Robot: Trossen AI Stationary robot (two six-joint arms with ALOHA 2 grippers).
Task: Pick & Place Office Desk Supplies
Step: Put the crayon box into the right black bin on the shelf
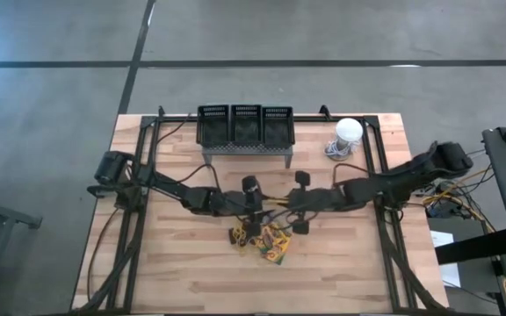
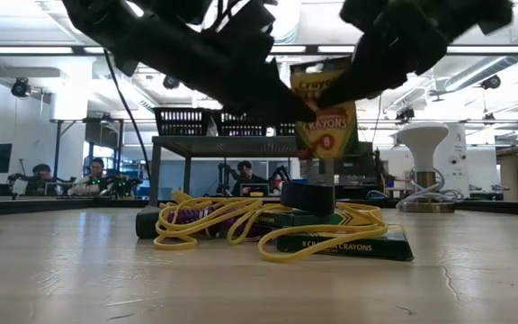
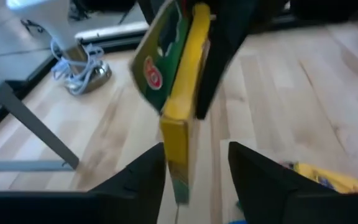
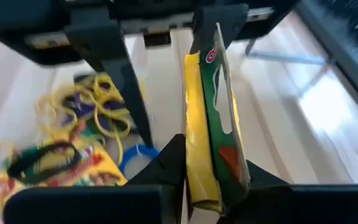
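Note:
A yellow-and-green crayon box point(image 2: 325, 108) is held up in the air above the table's middle, between the two grippers. My right gripper point(image 4: 213, 168) comes in from the table's right point(image 1: 286, 208) and is shut on it. My left gripper point(image 3: 194, 155) comes from the left point(image 1: 266, 208) and is open. Its fingers stand on either side of the box's free end point(image 3: 178, 168); whether they touch it I cannot tell. More crayon boxes with yellow, blue and purple rubber bands lie in a pile point(image 1: 262, 244) on the table below point(image 2: 268, 225). My right gripper pinches the crayon box between its two fingers at the end nearest its wrist point(image 4: 207, 186), one finger on each broad face. The fingers come roughly level from the table's right and lie along the box. The box is lifted clear, with its free end point(image 4: 213, 43) toward the left gripper.
The grey perforated stand with black baskets point(image 1: 245, 132) sits at the table's far edge. The white dome with its cable point(image 1: 348, 132) is right of it. Bare wood lies toward the near edge point(image 1: 191, 281). People sit in the room beyond the table point(image 2: 93, 175).

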